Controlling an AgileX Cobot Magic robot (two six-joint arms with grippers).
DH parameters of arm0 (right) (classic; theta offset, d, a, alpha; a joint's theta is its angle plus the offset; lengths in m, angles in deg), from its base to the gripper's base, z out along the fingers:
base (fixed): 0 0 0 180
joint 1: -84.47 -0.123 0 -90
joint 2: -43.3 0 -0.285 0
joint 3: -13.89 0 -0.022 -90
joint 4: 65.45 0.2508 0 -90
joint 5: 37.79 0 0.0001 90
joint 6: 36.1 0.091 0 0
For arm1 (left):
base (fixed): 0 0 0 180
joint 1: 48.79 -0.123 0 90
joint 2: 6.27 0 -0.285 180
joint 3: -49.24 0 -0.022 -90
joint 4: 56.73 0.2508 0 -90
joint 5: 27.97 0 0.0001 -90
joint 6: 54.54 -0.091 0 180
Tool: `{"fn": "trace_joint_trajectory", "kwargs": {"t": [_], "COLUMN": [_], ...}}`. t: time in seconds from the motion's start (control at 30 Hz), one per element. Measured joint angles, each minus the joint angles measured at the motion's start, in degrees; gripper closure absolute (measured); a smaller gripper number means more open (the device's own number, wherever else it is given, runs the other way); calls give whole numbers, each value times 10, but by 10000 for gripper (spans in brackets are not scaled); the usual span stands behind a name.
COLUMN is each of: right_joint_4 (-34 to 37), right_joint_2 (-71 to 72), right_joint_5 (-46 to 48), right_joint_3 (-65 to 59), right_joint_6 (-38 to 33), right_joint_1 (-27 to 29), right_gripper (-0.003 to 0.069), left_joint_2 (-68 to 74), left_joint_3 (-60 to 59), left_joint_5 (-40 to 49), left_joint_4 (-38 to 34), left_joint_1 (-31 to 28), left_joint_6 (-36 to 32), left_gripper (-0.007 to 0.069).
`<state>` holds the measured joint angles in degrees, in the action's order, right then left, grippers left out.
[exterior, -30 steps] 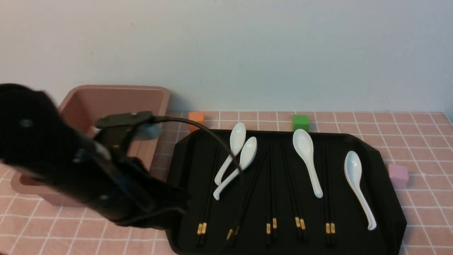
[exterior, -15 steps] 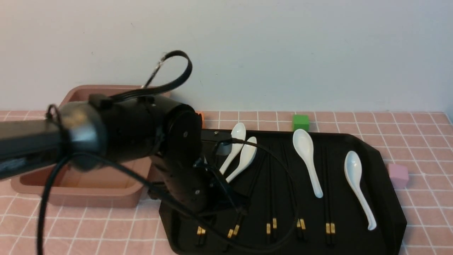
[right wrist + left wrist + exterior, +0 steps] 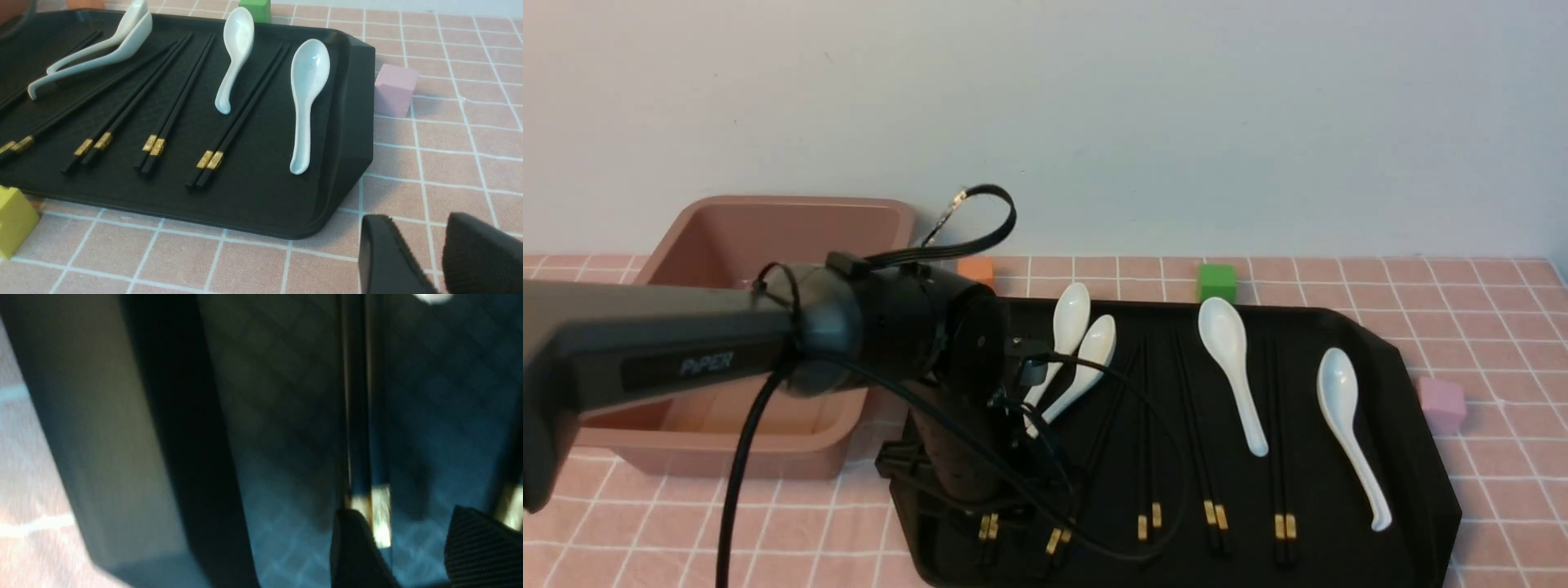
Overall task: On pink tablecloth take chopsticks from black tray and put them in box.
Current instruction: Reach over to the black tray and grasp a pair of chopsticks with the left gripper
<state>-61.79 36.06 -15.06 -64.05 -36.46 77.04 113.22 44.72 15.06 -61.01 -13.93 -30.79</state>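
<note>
Just beneath left hand (image 3: 412,555), chopsticks (image 3: 359,416)

On my tabletop's pink tablecloth (image 3: 1486,310), the box (image 3: 800,457) sits just left of the black tray (image 3: 1429,490). An orange cube (image 3: 976,271) and a green cube (image 3: 1217,282) sit behind the tray, a pink cube (image 3: 1441,404) to its right, a yellow cube (image 3: 14,220) by its near rim.

- We find the front view bright and evenly lit, with a soft shadow on the wall (image 3: 1094,122) beside the box (image 3: 784,201).
- Our left wrist view is dim, bluish and blurred; the chopsticks (image 3: 359,416) stay distinct.
- Our right wrist view is sharp; the spoons (image 3: 308,81) show faint glare.
</note>
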Motion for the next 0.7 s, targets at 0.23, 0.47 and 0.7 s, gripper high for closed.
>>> {"fn": "trace_joint_trajectory", "kwargs": {"t": [0.23, 0.47, 0.7], "right_joint_4": [0, 0, 0], "right_joint_2": [0, 0, 0], "right_joint_5": [0, 0, 0], "right_joint_3": [0, 0, 0], "right_joint_6": [0, 0, 0], "right_joint_1": [0, 0, 0], "right_gripper": [419, 419, 419], "left_joint_2": [3, 17, 24], "left_joint_3": [0, 4, 9], "left_joint_5": [-27, -33, -27], "left_joint_4": [55, 70, 73], "left_joint_1": [0, 0, 0], "left_joint_6": [39, 49, 49], "left_gripper": [291, 291, 295]}}
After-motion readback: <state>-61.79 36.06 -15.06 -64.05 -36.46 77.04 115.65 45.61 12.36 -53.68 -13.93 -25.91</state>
